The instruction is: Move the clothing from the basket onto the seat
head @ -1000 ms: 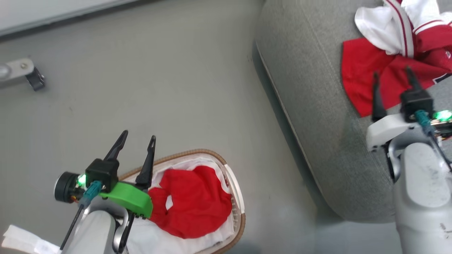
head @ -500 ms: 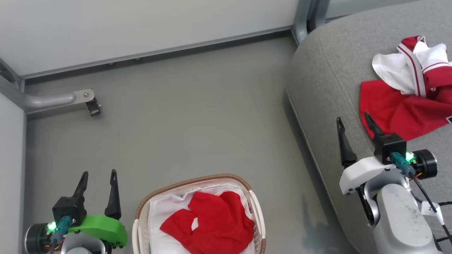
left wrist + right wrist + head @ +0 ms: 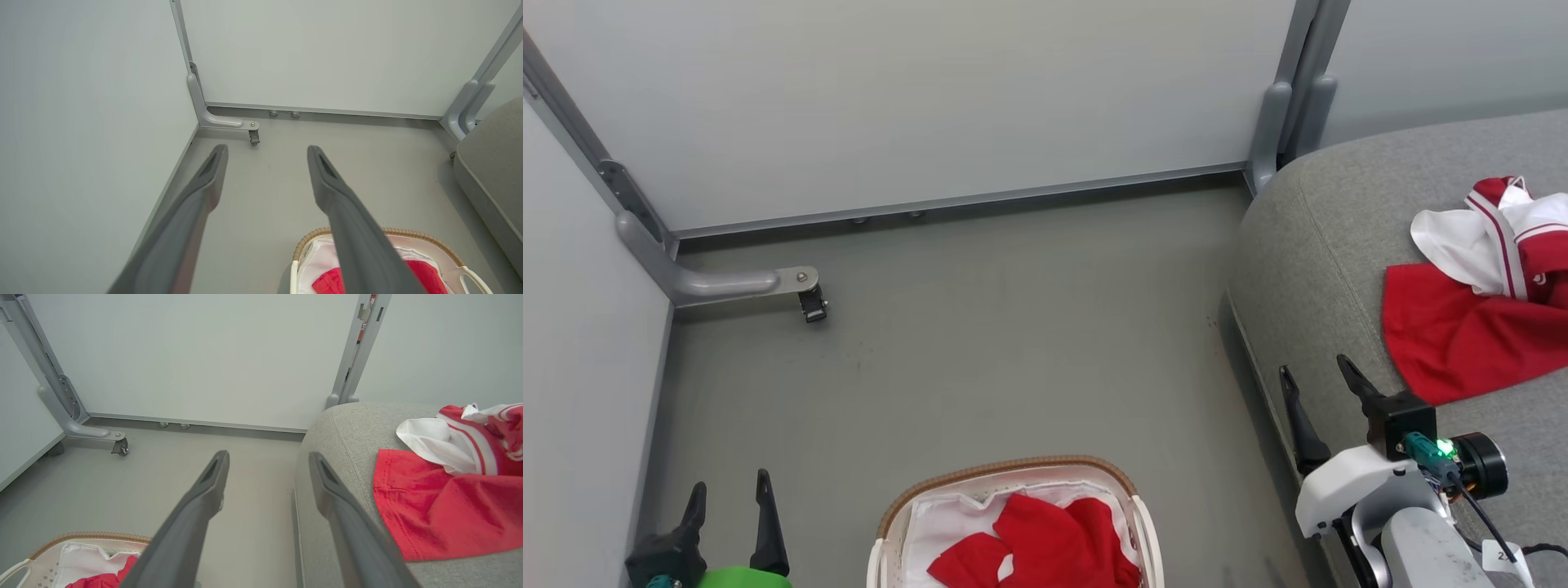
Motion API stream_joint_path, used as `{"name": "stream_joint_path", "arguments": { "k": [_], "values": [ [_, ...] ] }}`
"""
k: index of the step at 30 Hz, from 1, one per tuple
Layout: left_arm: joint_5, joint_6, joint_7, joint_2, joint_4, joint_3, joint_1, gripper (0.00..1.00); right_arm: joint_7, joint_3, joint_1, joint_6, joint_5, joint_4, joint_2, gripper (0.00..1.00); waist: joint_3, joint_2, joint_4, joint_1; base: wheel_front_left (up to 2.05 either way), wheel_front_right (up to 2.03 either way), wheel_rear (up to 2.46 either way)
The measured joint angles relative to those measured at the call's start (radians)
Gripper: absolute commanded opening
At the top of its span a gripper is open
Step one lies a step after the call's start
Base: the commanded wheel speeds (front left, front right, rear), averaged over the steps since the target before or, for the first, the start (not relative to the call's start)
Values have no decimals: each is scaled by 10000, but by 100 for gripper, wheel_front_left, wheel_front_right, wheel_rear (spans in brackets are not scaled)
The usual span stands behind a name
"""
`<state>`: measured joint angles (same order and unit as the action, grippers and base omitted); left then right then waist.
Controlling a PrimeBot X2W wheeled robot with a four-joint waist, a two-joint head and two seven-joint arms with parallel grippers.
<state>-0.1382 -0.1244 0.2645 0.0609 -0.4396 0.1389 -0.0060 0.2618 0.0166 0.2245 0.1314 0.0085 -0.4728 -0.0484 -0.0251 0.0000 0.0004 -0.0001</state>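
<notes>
Our left gripper (image 3: 729, 486) sits at 7 o'clock in the head view. Its two fingers are spread apart and hold nothing. Our right gripper (image 3: 1315, 369) is at 4 o'clock, over the edge of the seat (image 3: 1307, 245), fingers apart and empty too. At 6 o'clock we see the basket (image 3: 1005, 468) on the floor (image 3: 1013, 327) with a red garment (image 3: 1054, 547) inside. More red clothing (image 3: 1462, 343) lies on the seat at 3 o'clock.

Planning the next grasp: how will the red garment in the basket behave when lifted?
Probably floppy: the garment lies crumpled in folds, so it should drape and hang. Likely light, being thin cloth. It may tug the loose white liner beneath it.
</notes>
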Motion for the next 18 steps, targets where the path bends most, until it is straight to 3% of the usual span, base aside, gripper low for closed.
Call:
{"name": "stream_joint_path", "arguments": {
  "k": [7,12,18],
  "values": [
    [-94,-46,2,-67,-431,-650,72,100,0,75,-18,0,10,2,-2,100,25,0,0,0,0,0,0],
    [-671,-52,-4,-2,-1471,-2259,-216,100,0,238,396,0,8,178,-2,100,-294,0,-141,1,0,0,0],
    [-1747,-63,-4,502,-2761,-4084,-1609,100,0,322,1131,0,-111,472,-4,100,-1124,0,-318,1,0,0,0]
  ]
}}
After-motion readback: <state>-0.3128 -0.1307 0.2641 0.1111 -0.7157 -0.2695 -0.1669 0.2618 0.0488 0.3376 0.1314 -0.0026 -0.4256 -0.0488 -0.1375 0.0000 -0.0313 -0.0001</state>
